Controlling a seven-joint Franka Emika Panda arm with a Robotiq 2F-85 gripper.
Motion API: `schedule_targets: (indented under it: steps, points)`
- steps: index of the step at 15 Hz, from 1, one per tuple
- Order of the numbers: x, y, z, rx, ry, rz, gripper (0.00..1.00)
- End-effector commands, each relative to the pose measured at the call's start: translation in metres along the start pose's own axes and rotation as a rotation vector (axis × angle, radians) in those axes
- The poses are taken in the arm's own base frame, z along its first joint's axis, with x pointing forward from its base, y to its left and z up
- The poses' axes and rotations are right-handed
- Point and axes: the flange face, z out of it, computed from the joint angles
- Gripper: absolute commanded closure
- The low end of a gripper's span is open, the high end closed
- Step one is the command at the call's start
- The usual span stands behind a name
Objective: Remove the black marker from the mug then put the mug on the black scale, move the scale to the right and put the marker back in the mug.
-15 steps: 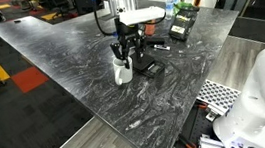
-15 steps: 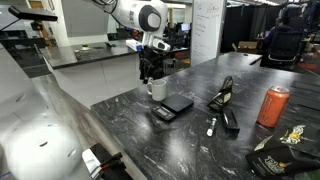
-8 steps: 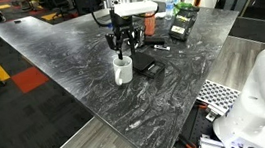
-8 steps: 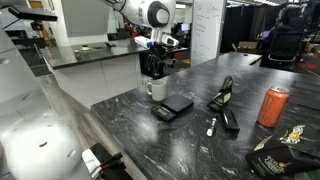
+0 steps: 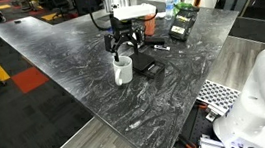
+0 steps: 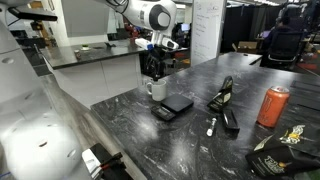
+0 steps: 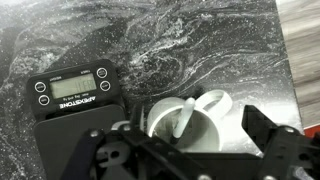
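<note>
The white mug [image 5: 122, 71] stands on the dark marble table, also seen in an exterior view [image 6: 157, 91] and the wrist view [image 7: 190, 128]. The marker [image 7: 183, 119] leans inside it and looks pale in the wrist view. The black scale [image 5: 149, 68] lies right beside the mug, with its display facing up [image 7: 75, 95], and also shows in an exterior view [image 6: 174, 105]. My gripper [image 5: 121, 43] hangs just above the mug, open, with a finger on either side of it [image 7: 184, 146]. It also shows in an exterior view [image 6: 152, 68] and holds nothing.
An orange-red can [image 6: 272, 105] stands at the far side. Bulkier black gadgets [image 6: 225, 95] and a small white item [image 6: 211, 126] lie beyond the scale. A clear bottle [image 5: 173, 1] and a dark box [image 5: 183, 23] stand near the table's back edge.
My gripper has shifted a little sideways at about the same height, just above the mug. The marker still sits in the mug. Mug and scale have not moved.
</note>
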Motion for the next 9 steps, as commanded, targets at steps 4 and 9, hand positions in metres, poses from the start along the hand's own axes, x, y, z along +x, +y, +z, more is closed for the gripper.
schedule_targets:
  steps: [4,9]
  points:
    - [0.0189,-0.0035,0.0148,0.0,-0.06,-0.006,0.26]
    - [0.0231,-0.0052,0.0183,-0.004,-0.073,0.001,0.64]
